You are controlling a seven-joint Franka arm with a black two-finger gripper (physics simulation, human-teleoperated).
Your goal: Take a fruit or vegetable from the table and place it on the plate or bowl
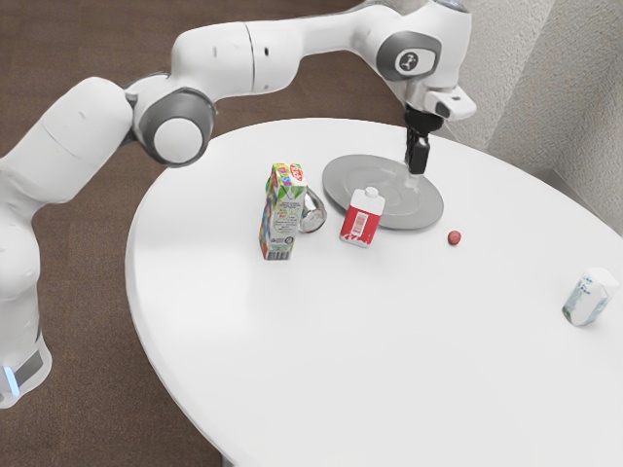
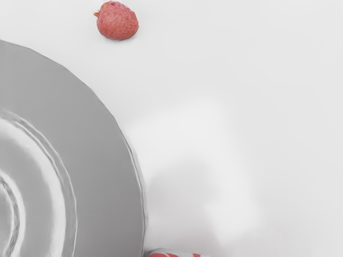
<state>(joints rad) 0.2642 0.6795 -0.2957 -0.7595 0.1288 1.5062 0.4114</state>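
Round white desk (image 1: 389, 341): black tool (image 1: 417, 169) hovers over flat grey plate (image 1: 409, 206), upper centre of frame; can't tell its grip state. Approach step. Next: shift frame-right to small red fruit (image 1: 455, 237), descend.

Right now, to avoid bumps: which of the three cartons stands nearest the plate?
The small red-and-white carton, at the plate's rim; the tall colourful carton stands further off, the white-blue carton farthest.

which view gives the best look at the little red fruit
The wrist view: the red fruit is large there, bumpy skin clear, lying on the table apart from the plate. The exterior view shows it as a tiny red dot on the table, to the exterior view's right of the plate.
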